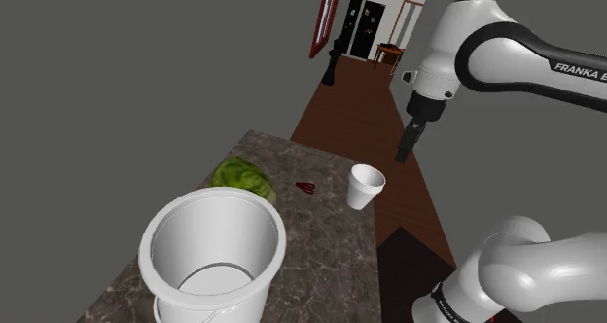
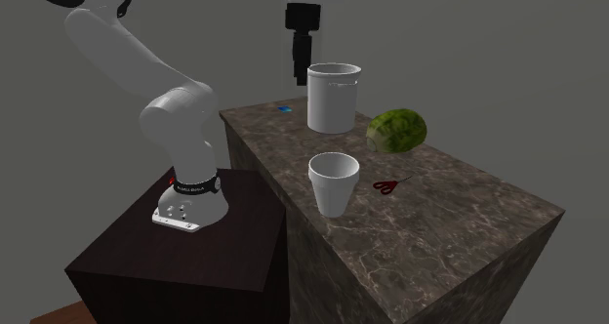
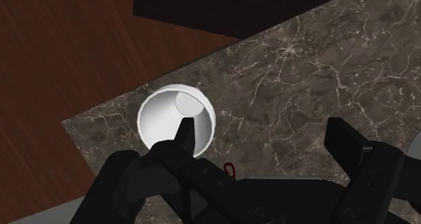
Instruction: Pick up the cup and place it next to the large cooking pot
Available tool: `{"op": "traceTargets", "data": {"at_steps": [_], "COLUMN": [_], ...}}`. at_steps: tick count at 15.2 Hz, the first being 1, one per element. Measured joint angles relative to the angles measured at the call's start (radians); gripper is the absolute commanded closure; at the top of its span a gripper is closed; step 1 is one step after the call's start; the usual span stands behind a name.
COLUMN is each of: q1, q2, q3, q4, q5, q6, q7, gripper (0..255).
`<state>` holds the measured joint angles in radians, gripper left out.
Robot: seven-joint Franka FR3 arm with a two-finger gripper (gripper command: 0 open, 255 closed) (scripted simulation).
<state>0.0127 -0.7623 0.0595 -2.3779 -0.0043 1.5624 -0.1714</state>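
- Shoulder view: pincer (image 1: 407,144), jaws apart, hangs above the white cup (image 1: 367,187), seemingly to grasp it.
- It stands at the surface's (image 1: 321,235) edge, well apart from the large pot (image 1: 212,258).

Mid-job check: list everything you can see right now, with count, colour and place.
cup: one, white, upright on the counter near the edge by the stand
pot: one, white, upright, apart from the cup
vegetable: one, green, lumpy, beside the pot
scissors: one pair, red, lying flat beside the cup
small mark: one, blue, near the pot; too small to identify
counter: one, dark marbled
stand: one, dark box beside the counter
arm: one, white with dark joints, on the stand
gripper: one, black, open, in the air over the cup's area, touching nothing
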Motion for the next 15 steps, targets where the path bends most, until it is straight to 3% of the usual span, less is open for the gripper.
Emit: {"op": "traceTargets", "data": {"at_steps": [2,5,15], "q1": [-0.002,-0.006,-0.057], "q2": [0.003,-0.009,0.144], "q3": [0.001,0.011,0.041], "q4": [-0.013,-0.114,-0.345], "q5": [-0.003,-0.012,-0.086], "q6": [0.021,0.139,0.639], "q7": [0.001,0.016,0.086], "gripper": [0,0,0]}}
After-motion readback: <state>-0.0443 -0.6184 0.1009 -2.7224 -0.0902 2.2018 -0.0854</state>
